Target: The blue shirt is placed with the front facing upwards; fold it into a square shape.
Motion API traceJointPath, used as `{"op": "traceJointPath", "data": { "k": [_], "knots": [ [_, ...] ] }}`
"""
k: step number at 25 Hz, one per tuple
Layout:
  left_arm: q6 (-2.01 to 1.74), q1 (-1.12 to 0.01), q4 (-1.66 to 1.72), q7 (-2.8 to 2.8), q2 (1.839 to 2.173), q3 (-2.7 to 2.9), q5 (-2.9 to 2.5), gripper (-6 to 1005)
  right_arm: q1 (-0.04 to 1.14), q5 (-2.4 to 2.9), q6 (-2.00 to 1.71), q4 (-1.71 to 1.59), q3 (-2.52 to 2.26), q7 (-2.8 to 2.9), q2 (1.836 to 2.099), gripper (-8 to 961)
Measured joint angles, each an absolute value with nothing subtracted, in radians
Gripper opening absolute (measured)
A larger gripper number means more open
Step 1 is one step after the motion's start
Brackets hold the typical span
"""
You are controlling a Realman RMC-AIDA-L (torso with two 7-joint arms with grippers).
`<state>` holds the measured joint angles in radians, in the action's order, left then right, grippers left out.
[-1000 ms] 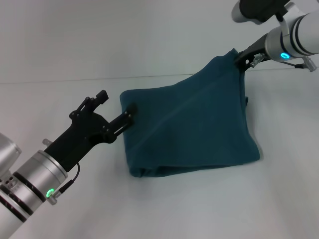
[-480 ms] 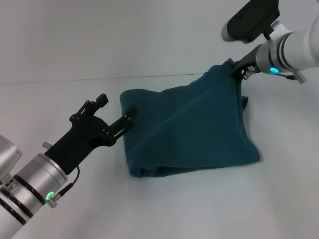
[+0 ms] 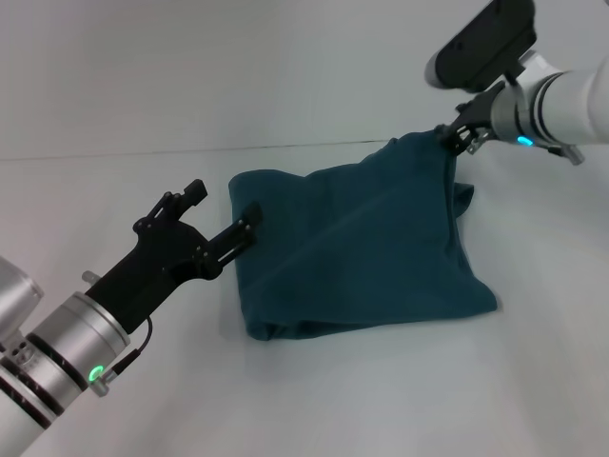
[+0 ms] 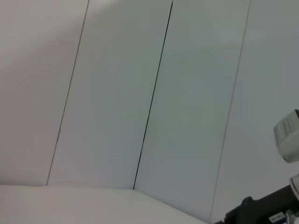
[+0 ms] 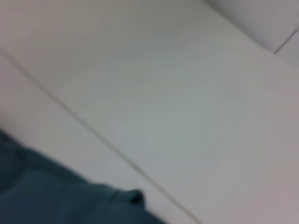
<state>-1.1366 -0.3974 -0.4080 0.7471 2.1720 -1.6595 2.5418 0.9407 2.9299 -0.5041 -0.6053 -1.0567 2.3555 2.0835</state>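
Note:
The blue shirt (image 3: 362, 248) lies folded on the white table (image 3: 381, 400), a dark teal bundle with its print hidden. Its far right corner is lifted off the table, and my right gripper (image 3: 455, 135) is opening at that corner at the upper right of the head view. The right wrist view shows a strip of the shirt (image 5: 51, 196) at its lower edge. My left gripper (image 3: 224, 217) hovers open just beside the shirt's left edge, one fingertip (image 3: 249, 215) close to the cloth.
A thin seam (image 3: 143, 152) crosses the white table behind the shirt. The left wrist view shows only pale wall panels (image 4: 149, 93) and a bit of the other arm (image 4: 280, 205).
My right gripper has carried the shirt's far right corner leftward and a little lower. The left gripper has stayed beside the shirt's left edge.

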Motion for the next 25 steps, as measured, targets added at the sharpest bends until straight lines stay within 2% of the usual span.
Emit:
{"op": "traceJointPath", "data": {
  "k": [3, 6, 14, 19, 25],
  "knots": [
    [-1.137, -0.399, -0.41, 0.747, 2.172, -1.66, 2.542, 887, 0.899, 2.917, -0.517, -0.694, -1.055, 2.388, 2.089, 417],
    [-1.137, -0.401, -0.41, 0.743, 2.172, -1.66, 2.542, 887, 0.84, 2.826, -0.541, -0.803, -1.073, 2.389, 2.094, 483],
    [-1.137, -0.422, -0.416, 0.729, 2.168, -1.666, 2.542, 887, 0.624, 2.26, -0.658, -1.087, -1.092, 2.132, 2.084, 660],
    [-1.148, -0.424, -0.43, 0.713, 2.169, -1.712, 2.542, 887, 0.489, 1.94, -0.78, -1.105, -1.047, 1.859, 2.087, 825],
    [-1.155, -0.422, -0.421, 0.7, 2.167, -1.735, 2.542, 887, 0.422, 1.678, -0.869, -0.941, -1.069, 1.559, 2.096, 824]
  ]
}}
